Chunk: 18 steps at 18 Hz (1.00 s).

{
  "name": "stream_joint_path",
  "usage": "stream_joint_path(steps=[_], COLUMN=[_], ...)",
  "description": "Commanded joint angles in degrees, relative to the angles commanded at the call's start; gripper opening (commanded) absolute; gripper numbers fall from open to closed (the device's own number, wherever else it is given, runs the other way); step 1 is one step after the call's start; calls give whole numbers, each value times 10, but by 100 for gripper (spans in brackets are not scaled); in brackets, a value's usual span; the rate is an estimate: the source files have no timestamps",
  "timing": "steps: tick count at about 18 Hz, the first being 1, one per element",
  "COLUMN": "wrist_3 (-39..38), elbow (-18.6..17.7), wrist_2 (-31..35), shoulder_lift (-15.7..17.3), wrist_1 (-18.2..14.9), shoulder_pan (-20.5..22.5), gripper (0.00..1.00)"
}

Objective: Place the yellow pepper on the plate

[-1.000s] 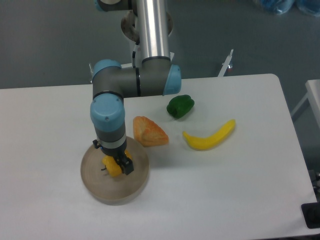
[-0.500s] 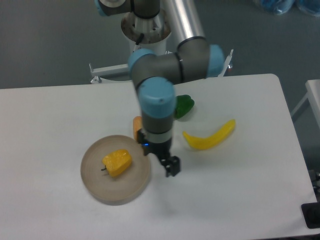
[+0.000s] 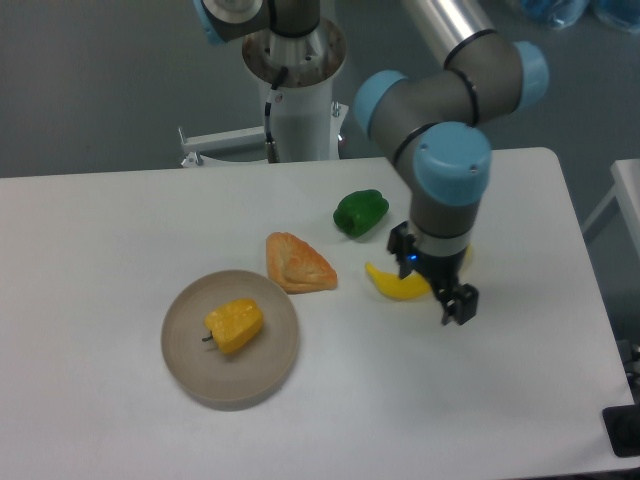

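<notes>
The yellow pepper (image 3: pixel 235 325) lies on its side in the middle of the round grey-beige plate (image 3: pixel 185 370) at the front left of the table, its dark stem pointing left. My gripper (image 3: pixel 455 303) is far to the right of the plate, above the table beside the banana. It holds nothing. Its fingers point down and I cannot make out the gap between them.
A yellow banana (image 3: pixel 395 284) lies partly behind my wrist. A green pepper (image 3: pixel 360 212) sits at the back middle. An orange-brown pastry wedge (image 3: pixel 296 264) lies just right of the plate. The table's right edge is near my gripper.
My gripper has let go of the yellow pepper, which stays on the plate. The arm has swung right across the table, past the pastry, to beside the banana.
</notes>
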Motion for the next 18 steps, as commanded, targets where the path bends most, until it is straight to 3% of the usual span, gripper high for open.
stream_joint_path(steps=[18], wrist_3=[-8], elbow=[0], wrist_2=[-46], shoulder_lift=[-11], wrist_1=[4], shoulder_pan=[25], gripper=[100])
